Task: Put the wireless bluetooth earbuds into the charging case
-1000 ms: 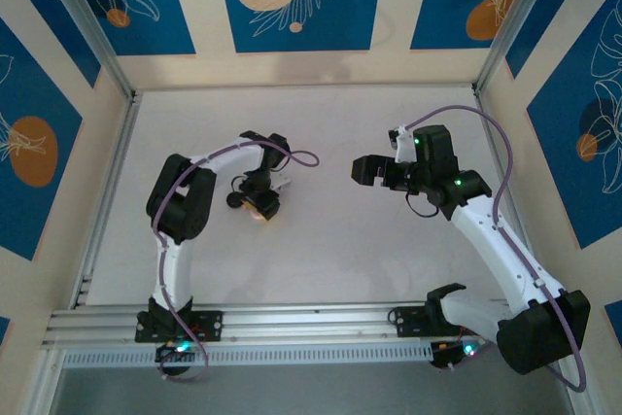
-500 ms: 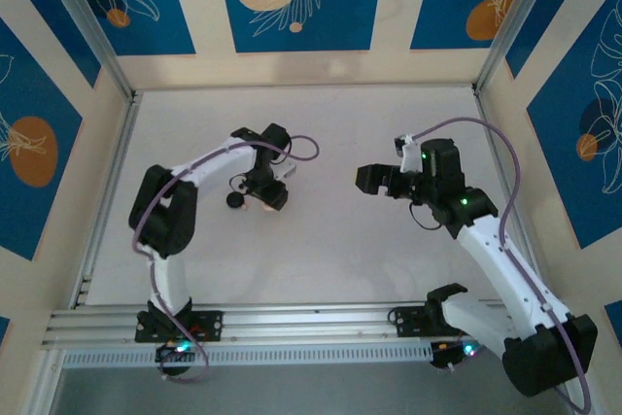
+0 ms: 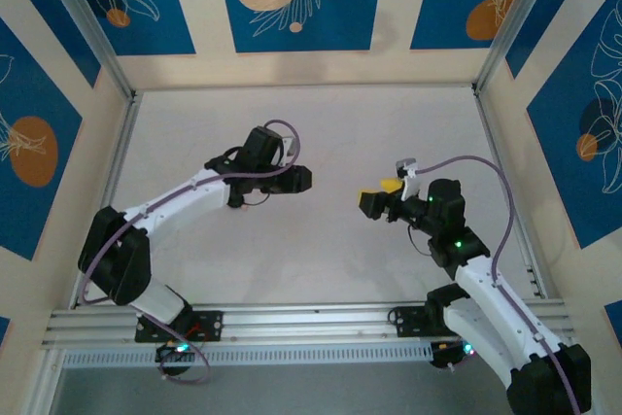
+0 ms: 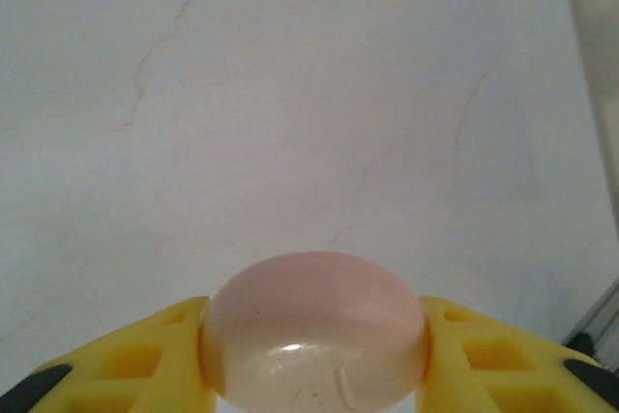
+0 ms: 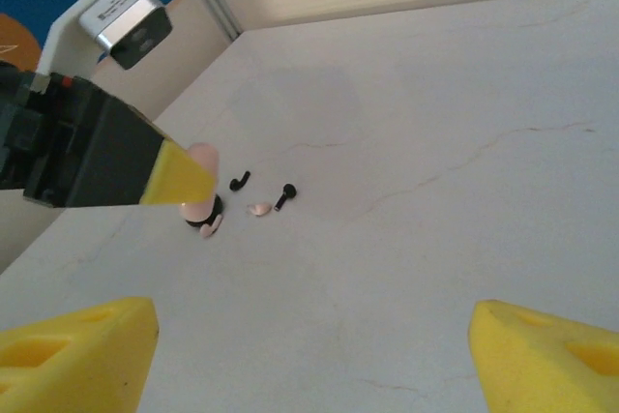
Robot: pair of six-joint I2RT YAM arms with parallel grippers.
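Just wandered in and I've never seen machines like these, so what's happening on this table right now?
The left gripper is clamped on a pink rounded case. The two tiny pink earbuds meant to go inside it lie loose on the white table, not yet picked up. The right gripper is open and empty, facing them.

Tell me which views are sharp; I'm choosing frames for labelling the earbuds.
Right wrist view: the earbuds are tiny but crisp, the yellow fingertips near the lens blur. Left wrist view: the pink rounded piece is soft, with a small glare spot. Top view: evenly lit, sharp.
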